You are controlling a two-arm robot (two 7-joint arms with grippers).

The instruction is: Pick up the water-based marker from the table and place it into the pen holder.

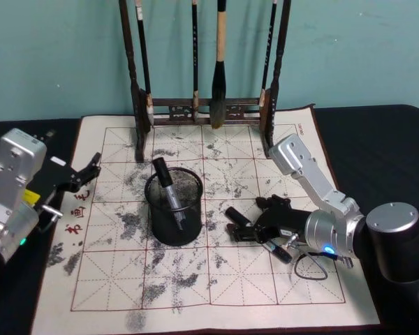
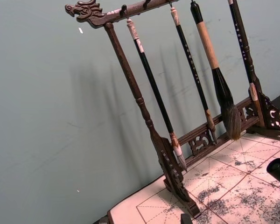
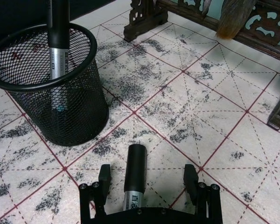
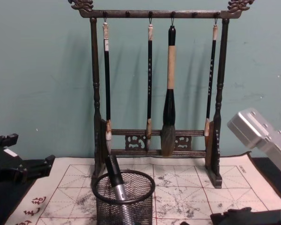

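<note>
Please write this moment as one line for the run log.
right gripper: open, low over mat, either side of loose marker | stored marker: leaning in pen holder | left gripper: parked at left

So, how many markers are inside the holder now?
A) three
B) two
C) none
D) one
D: one marker leans inside the holder, while a second marker lies on the mat, in the open right gripper.
</note>
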